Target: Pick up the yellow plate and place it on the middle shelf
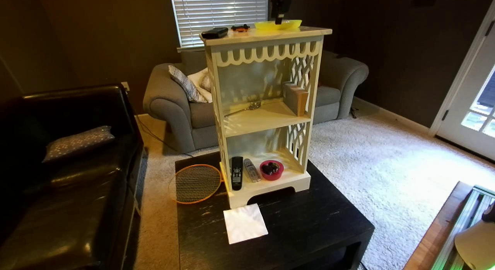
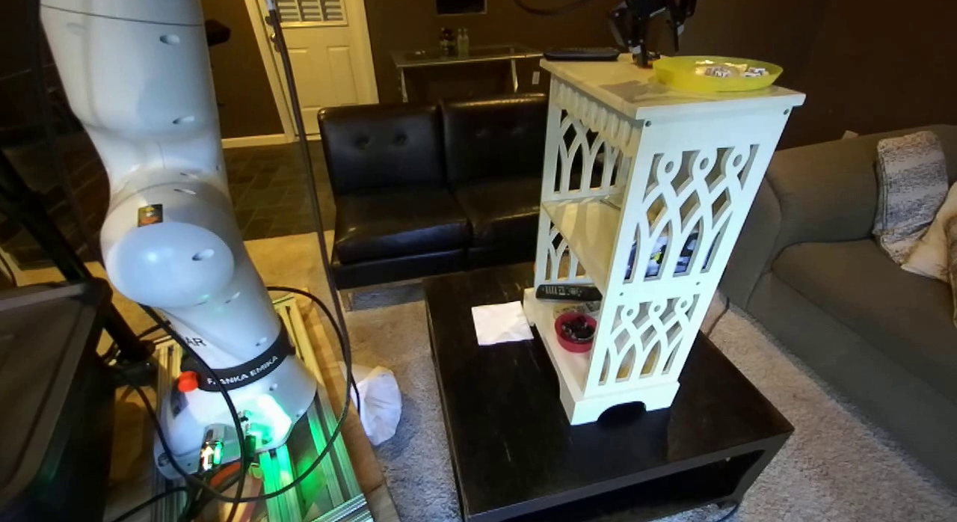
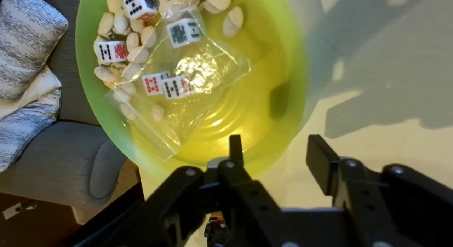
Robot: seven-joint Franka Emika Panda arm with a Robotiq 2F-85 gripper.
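Yellow plate (image 3: 254,70) is seen just ahead of gripper (image 3: 276,148) in wrist view, its near rim framed btwn well-parted fingers (image 3: 320,162) (1 over plate, 1 outside) w/ nothing gripped, tho tip depth vs rim can't be told.

The round yellow plate (image 3: 262,63) has a yellow-green rim. White cubic dice (image 3: 134,6) carry black and red dots. The flat wooden middle shelf (image 1: 267,119) is cream-white, the low rectangular wooden bench (image 1: 317,219) black.
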